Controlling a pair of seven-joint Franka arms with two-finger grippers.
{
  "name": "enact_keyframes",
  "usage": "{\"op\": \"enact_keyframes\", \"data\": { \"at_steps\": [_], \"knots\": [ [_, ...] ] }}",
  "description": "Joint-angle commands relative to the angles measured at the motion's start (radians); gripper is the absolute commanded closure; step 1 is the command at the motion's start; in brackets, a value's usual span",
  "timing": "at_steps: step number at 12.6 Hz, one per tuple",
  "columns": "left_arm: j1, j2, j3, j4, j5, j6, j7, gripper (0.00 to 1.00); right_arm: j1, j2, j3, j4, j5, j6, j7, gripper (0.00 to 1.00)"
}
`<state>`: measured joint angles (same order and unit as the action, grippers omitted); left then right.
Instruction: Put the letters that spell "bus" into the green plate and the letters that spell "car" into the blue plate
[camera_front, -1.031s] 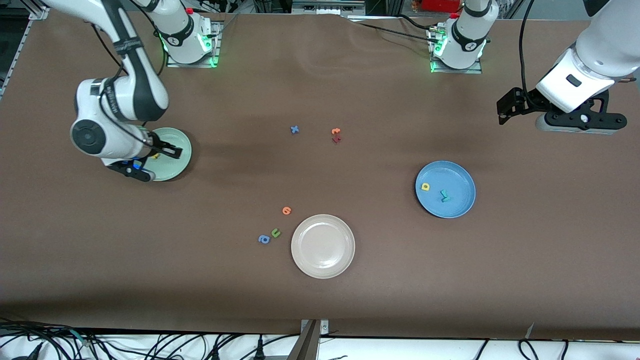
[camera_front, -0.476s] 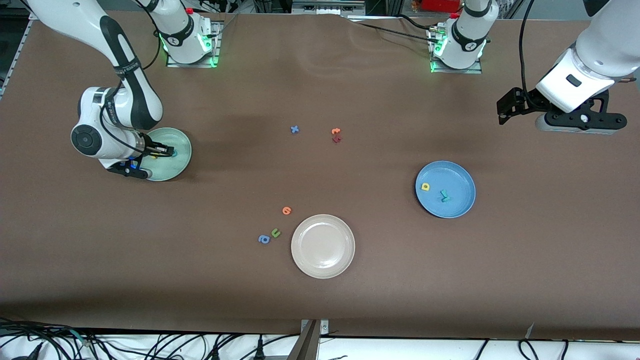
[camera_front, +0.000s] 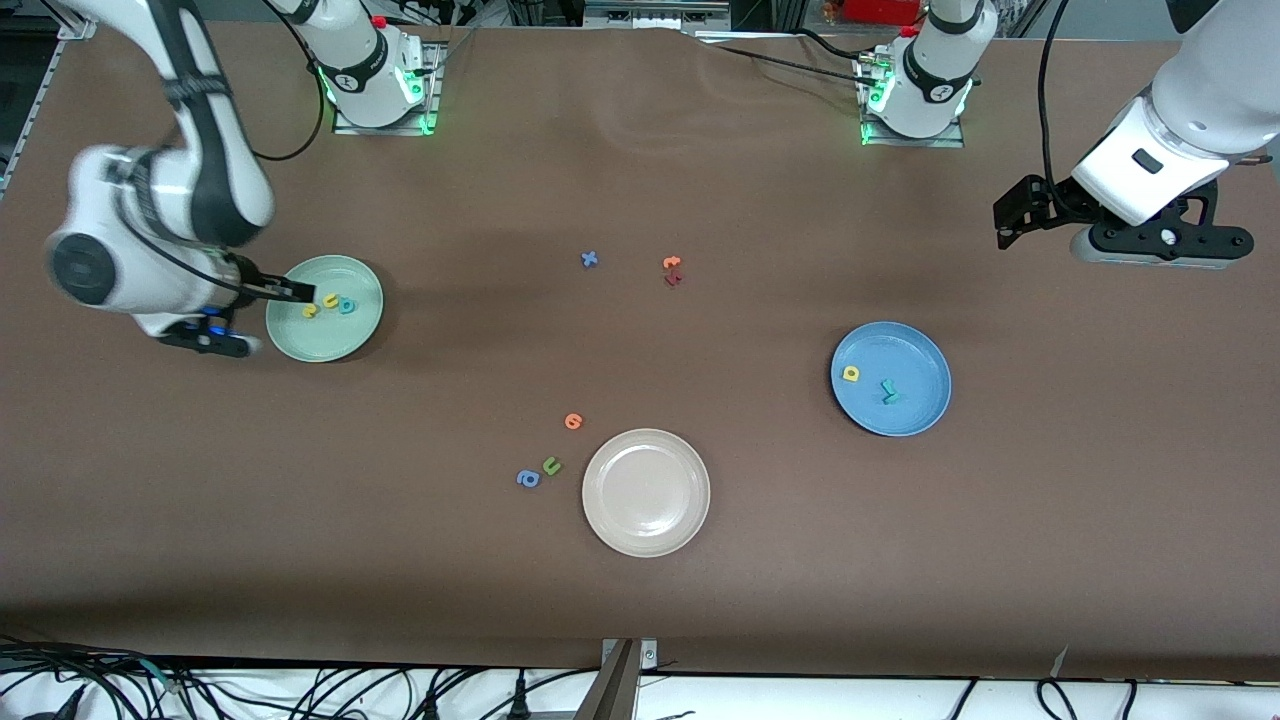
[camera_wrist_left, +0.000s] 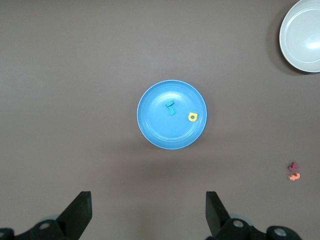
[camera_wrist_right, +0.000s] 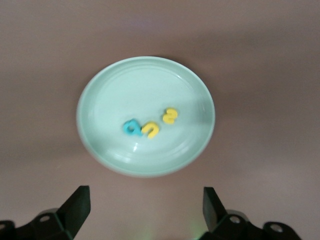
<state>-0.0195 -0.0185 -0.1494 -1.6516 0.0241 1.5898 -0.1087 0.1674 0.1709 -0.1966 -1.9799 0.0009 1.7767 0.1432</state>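
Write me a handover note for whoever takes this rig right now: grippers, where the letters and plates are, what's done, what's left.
Right gripper: open, empty, over the edge of the green plate.
Left gripper: open, empty, arm waiting high over the table at its own end.
Green plate: teal b, yellow u, yellow s all in. "Bus" done.
Blue plate: yellow a and teal r in; no teal c can be made out in it or on the table.
Left: confirm or find the c and place it in the blue plate.
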Motion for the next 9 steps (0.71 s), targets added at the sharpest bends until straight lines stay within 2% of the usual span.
{"op": "enact_keyframes", "data": {
  "at_steps": [1, 4, 5, 6, 9],
  "knots": [
    [-0.004, -0.008, 0.008, -0.004, -0.023, -0.010, 0.023, 0.00, 0.012, -0.014, 0.006, 0.258, 0.013, -0.253, -0.016, 0.01],
    [-0.004, -0.008, 0.008, -0.004, -0.023, -0.010, 0.023, 0.00, 0.012, -0.027, 0.066, 0.457, -0.001, -0.316, -0.045, 0.01],
    [-0.004, -0.008, 0.008, -0.004, -0.023, -0.010, 0.023, 0.00, 0.014, -0.027, 0.090, 0.498, -0.045, -0.316, -0.048, 0.00],
    [-0.004, -0.008, 0.008, -0.004, -0.023, -0.010, 0.023, 0.00, 0.012, -0.027, 0.101, 0.512, -0.079, -0.316, -0.050, 0.00],
    [-0.004, -0.008, 0.008, -0.004, -0.024, -0.010, 0.023, 0.00, 0.012, -0.027, 0.097, 0.544, -0.070, -0.312, -0.051, 0.00]
  ]
}}
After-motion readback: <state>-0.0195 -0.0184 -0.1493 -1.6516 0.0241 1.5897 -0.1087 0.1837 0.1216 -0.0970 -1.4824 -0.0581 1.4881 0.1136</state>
